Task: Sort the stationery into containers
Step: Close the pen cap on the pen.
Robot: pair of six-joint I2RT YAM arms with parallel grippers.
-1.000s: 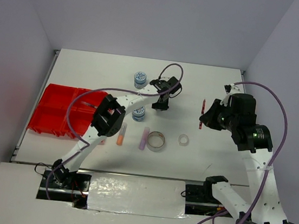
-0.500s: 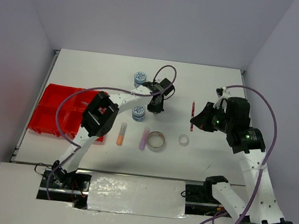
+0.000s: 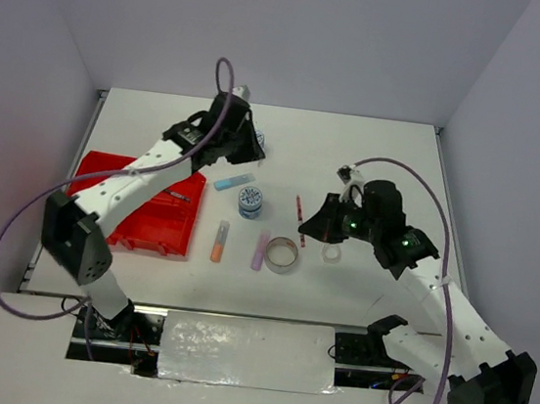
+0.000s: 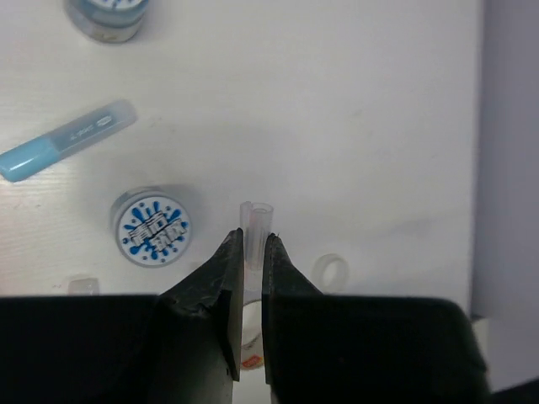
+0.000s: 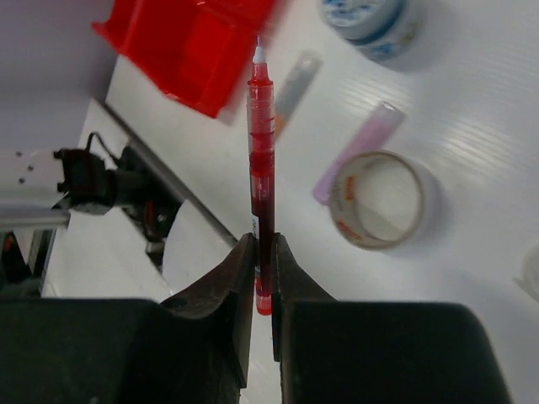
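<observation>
At the left, more of the red tray [image 3: 138, 230] is being shown than half a second ago, since the left arm is no longer being stretched across the middle of the table. The left gripper [image 3: 241, 142] has been swung back and leftwards and is now being held high beside the far tub [image 4: 105, 13]. Its fingers are being kept pressed almost together, with only a slit between them, and a small clear tube is being pinched. The light-blue stick [image 3: 234, 182], covered by the arm before, is now being shown lying between the far tub and the near tub [image 3: 249, 201].

Nearer the bases, the orange stick [image 3: 218, 242], the lilac stick [image 3: 261, 251] and the grey tape ring [image 5: 344, 206] are being left where they were, the lilac stick just beside the ring.

Further right, the red pen [image 3: 300, 208] is being pinched near one end by the right gripper [image 3: 311, 225], whose fingers are being clamped on it. The pen has been carried leftwards. It is now being held off the table just right of the near tub, well apart from the tray. The clear tape ring [image 3: 325, 253] is being left at its earlier spot.
</observation>
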